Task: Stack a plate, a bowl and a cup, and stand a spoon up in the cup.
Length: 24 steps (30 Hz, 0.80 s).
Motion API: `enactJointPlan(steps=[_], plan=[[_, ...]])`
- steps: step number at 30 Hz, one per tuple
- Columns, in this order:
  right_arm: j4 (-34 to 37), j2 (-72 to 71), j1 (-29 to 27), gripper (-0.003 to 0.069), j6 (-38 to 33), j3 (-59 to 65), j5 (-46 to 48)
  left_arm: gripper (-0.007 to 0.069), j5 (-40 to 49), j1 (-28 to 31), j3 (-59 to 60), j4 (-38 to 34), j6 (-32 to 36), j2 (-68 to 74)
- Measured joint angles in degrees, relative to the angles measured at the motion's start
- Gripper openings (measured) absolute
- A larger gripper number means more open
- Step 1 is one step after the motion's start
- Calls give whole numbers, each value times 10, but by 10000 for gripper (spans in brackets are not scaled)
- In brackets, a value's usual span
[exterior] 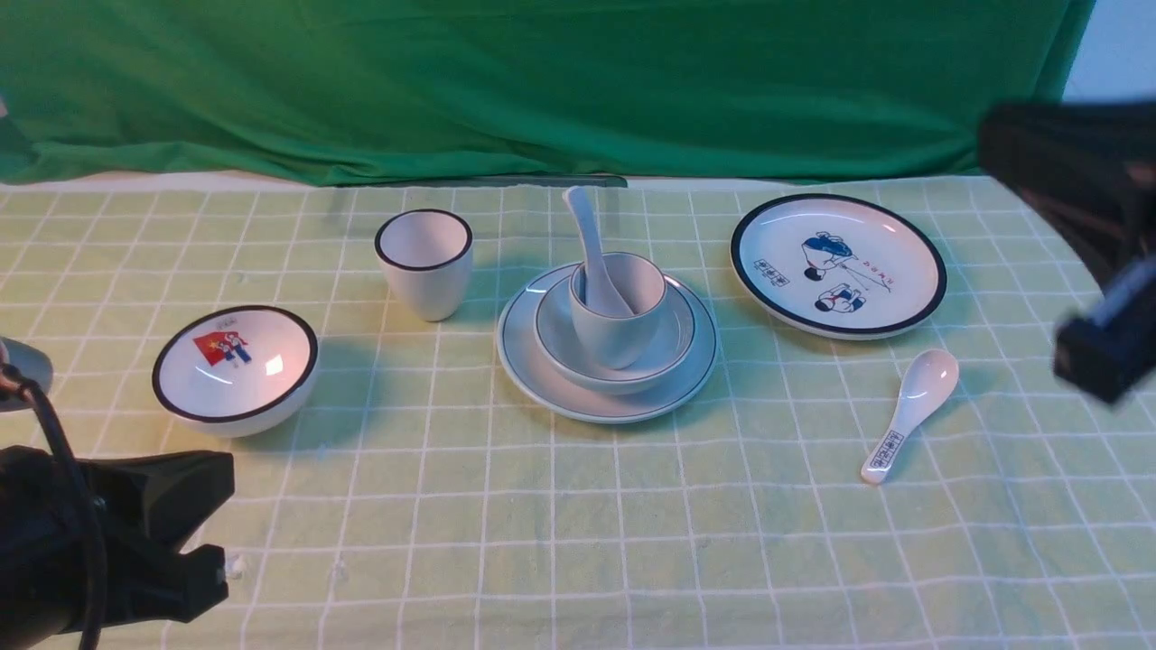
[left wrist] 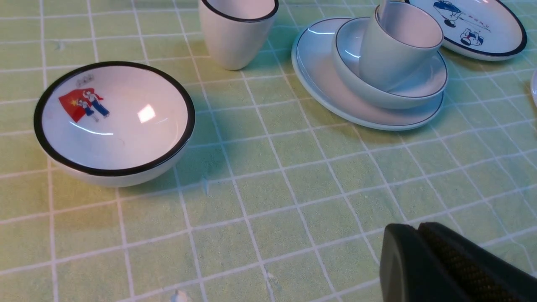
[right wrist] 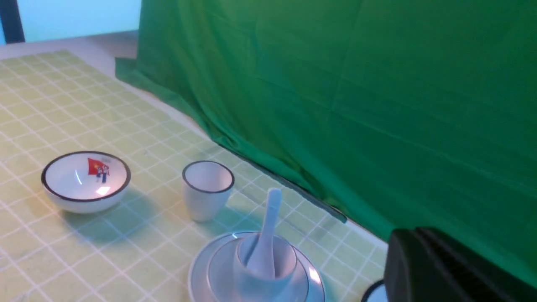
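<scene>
The plain white plate (exterior: 542,370) lies at the table's middle. The plain bowl (exterior: 673,348) sits on it, and the plain cup (exterior: 623,338) stands in the bowl. The all-white spoon (exterior: 587,235) stands in the cup, handle leaning up and back. The stack also shows in the left wrist view (left wrist: 319,75) and the right wrist view (right wrist: 266,235). My left gripper (exterior: 217,524) is raised at the near left, shut and empty (left wrist: 415,230). My right gripper (exterior: 1102,352) is raised at the far right, blurred, shut and empty (right wrist: 413,237). Both are well apart from the stack.
A black-rimmed bowl with a red flag picture (exterior: 235,366) sits at the left. A black-rimmed cup (exterior: 424,262) stands left of the stack. A cartoon plate (exterior: 838,264) lies at the back right, a printed-handle spoon (exterior: 912,411) in front of it. Green cloth hangs behind.
</scene>
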Motion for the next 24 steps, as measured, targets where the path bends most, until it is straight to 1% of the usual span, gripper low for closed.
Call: enactJointPlan(steps=[1,4,6,7,8,10,13,16,19,24], plan=[[-1,-35,0,25,3,55,-28,20,0,0,0,0,0,0],[-1,-103,0,25,11,168,-66,20,0,0,0,0,0,0],[-1,-141,0,25,14,233,-76,20,0,0,0,0,0,0],[-1,-141,0,25,14,239,-76,20,0,0,0,0,0,0],[-2,-166,0,25,27,280,-79,20,0,0,0,0,0,0],[-2,-177,0,27,55,309,-81,20,0,0,0,0,0,0],[-2,-187,0,31,160,360,-82,20,0,0,0,0,0,0],[-5,-188,-1,32,181,384,-83,20,0,0,0,0,0,0],[-14,-188,-1,30,181,395,-87,20,0,0,0,0,0,0],[-17,-214,-3,20,180,409,-140,20,-1,0,0,0,0,0]])
